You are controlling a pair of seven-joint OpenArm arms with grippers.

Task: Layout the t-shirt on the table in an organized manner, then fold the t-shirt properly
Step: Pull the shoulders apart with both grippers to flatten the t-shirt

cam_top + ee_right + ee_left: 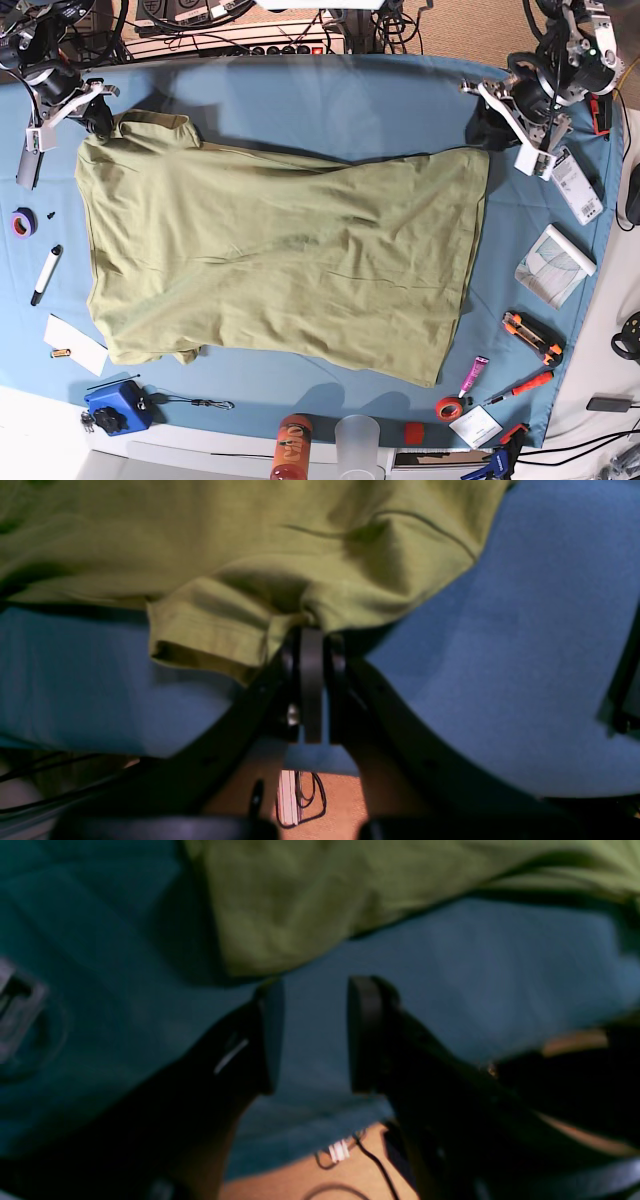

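The olive t-shirt (285,265) lies spread nearly flat across the blue table (330,105), collar end toward the left of the base view. My right gripper (312,632) is shut on a bunched bit of the t-shirt (240,555) beside a sleeve hem, at the shirt's far left corner (100,118). My left gripper (315,1035) is open with nothing between its fingers (270,1035); it hovers over bare table (450,965), just short of the t-shirt edge (300,905). In the base view, the left gripper (487,125) sits beside the shirt's far right corner.
Small items ring the shirt: purple tape (22,221), a marker (46,273) and white paper (75,343) on the left; a blue device (115,405), orange bottle (291,447) and clear cup (357,440) in front; a red tape roll (448,407), cutter (530,335) and white box (553,262) on the right.
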